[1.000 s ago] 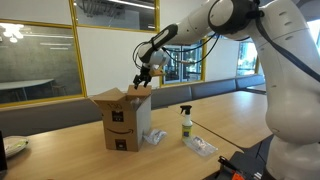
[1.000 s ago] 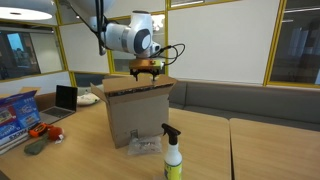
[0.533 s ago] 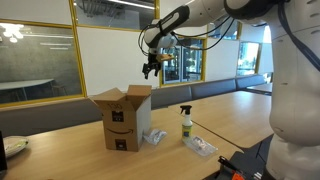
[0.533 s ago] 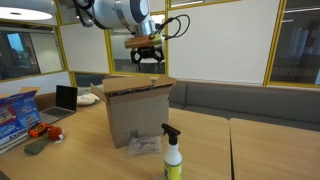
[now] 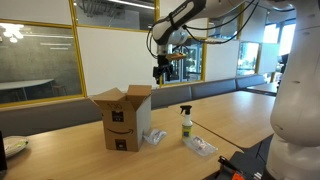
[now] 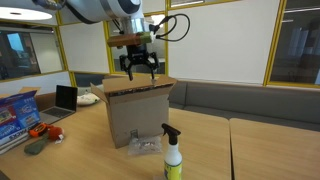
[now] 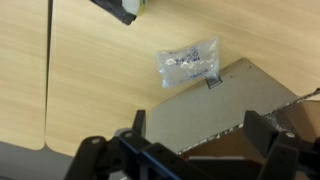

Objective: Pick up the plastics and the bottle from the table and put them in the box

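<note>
Here's the black two-fingered gripper (image 6: 137, 66), just above the brown cardboard shipping box (image 6: 135, 110); its jaws are spread wide with nothing between them. In an exterior view the gripper (image 5: 163, 72) appears just past the raised flap of the box (image 5: 122, 120), on the bottle's side. The box stands on the long light-brown wooden table (image 5: 235, 112), top flaps up, with a black curved-arrow logo on its side.

The small slim spray bottle with a yellowish-clear body and black trigger top (image 5: 185, 122) is upright on the table, near the box but apart from it; in an exterior view the spray bottle (image 6: 172, 153) is closest to the table's near edge.

Now the plastics; a crinkled clear plastic packet (image 6: 145, 146) lies flat at the foot of the box, also seen at (image 5: 155, 136); a whitish crumpled wrapper (image 5: 203, 146) lies past the spray bottle, close to the table's edge.

From the wrist view the dark fingers (image 7: 268, 135) frame the bottom; the packet (image 7: 188, 62) lies just beside a corner of the box (image 7: 215, 115); the spray bottle (image 7: 125, 8) pokes in at the top.

An open laptop (image 6: 65, 98) sits towards the table's far end.
</note>
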{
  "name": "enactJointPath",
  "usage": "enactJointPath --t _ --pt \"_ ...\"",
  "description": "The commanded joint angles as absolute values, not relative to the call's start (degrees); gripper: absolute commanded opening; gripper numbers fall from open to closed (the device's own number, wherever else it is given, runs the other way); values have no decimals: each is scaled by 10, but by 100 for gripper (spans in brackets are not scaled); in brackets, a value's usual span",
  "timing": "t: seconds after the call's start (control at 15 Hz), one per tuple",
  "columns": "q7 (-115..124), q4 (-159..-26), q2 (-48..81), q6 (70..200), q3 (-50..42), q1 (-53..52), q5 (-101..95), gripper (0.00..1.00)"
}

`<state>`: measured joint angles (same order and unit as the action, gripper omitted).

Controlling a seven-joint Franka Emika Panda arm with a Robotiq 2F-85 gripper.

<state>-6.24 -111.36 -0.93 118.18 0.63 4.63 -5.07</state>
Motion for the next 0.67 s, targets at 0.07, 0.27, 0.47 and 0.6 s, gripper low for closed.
enactJointPath --t 0.07,0.27,0.47,0.6 --pt "-78 -1235 -56 1240 -2 30 26 100" --pt "-101 -1309 -59 1330 -2 21 90 100" --pt "-150 -1379 -57 1424 0 9 155 100" --pt "-207 -1418 -50 1481 0 -1 210 100"
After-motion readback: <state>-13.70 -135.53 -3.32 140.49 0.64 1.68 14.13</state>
